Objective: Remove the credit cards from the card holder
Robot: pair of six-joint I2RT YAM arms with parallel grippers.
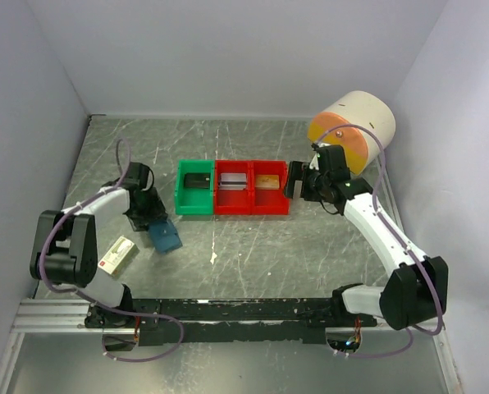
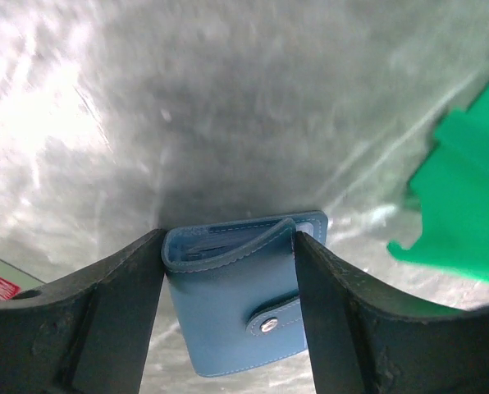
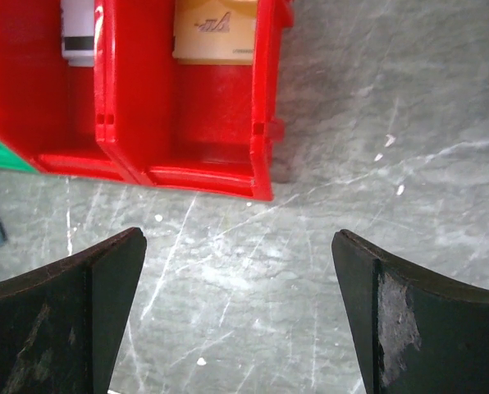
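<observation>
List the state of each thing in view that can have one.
Slate-blue folding wallet: snap fastened, top gaping, pinched at both sides.
Left end effector: closed on the wallet's sides.
Right end effector: open, empty.
Green plastic bin: upright, holds a dark flat card.
Middle red plastic bin: upright, holds a white black-striped card.
Right red plastic bin: upright, holds a cream card.
Cream-and-red small box: lying flat.

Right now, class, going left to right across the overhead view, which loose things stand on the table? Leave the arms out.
From the left: cream-and-red small box → card holder → green bin → first red bin → second red bin → cream-and-orange cylinder.
</observation>
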